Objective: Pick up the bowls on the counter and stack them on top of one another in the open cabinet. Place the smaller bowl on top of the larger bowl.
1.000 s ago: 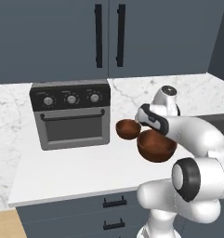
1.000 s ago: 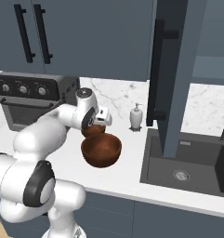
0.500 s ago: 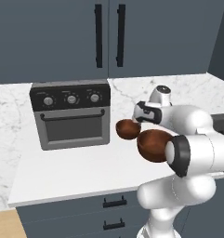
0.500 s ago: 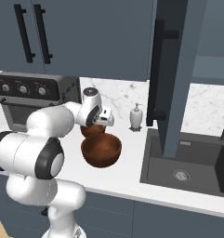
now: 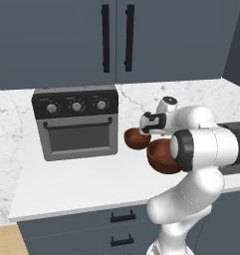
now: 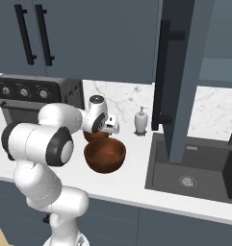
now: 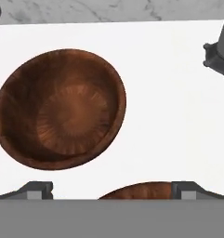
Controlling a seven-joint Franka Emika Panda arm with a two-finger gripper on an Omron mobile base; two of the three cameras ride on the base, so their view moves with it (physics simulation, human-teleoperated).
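**Hand view: arm is settling over the small bowl, nothing gripped yet**

Hand view is showing the small bowl [image 7: 60, 109] from straight above, sitting left of centre on the counter [image 7: 178, 116], with the rim of the large bowl [image 7: 139, 190] peeking in at the bottom edge. The gripper [image 7: 108, 190] is standing fully spread, its two tips wide apart and holding nothing; the small bowl is lying ahead of them rather than between them.

Compared with a second ago, the arm is folding in: its elbow is swinging forward and now covering part of the large bowl [image 5: 161, 154] in the left base view, while the hand is staying near the small bowl [image 5: 135, 139]. Both bowls are remaining where they were, close together on the counter [image 6: 132, 185] near the oven [image 5: 76, 122].

In the right base view the cabinet [image 6: 177, 72] is hanging open over the sink [image 6: 194, 168], right of the soap bottle [image 6: 140, 121].

Judging from this, the task is barely begun: neither bowl is lifted. Since the large bowl should go in first, lining up on the small one may be costing an extra step.
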